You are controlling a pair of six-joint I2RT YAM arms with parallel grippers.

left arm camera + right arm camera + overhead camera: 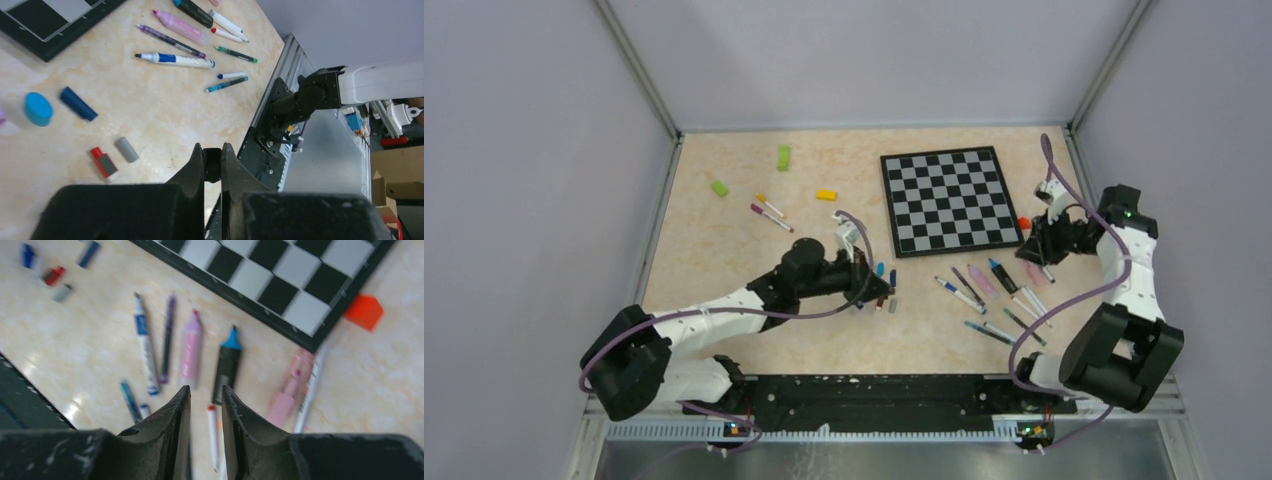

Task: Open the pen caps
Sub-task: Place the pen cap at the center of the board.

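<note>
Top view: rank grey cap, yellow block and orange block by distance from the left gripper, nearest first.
From the left gripper:
1. grey cap: just right of the jaws.
2. yellow block: well beyond the jaws, left of the chessboard.
3. orange block: far right, past the chessboard's right edge.

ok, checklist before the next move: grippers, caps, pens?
1. Left gripper loaded: shut on a small dark cap - ok.
2. Right gripper free: jaws slightly apart, nothing between - ok.
3. Drop spot: blue cap and grey cap lie apart, bare table beside them - ok.
4. Right gripper over the pens: black highlighter just ahead of it - ok.
5. Pale pink pen at the chessboard corner, capped or not: blurred - cannot tell.
</note>
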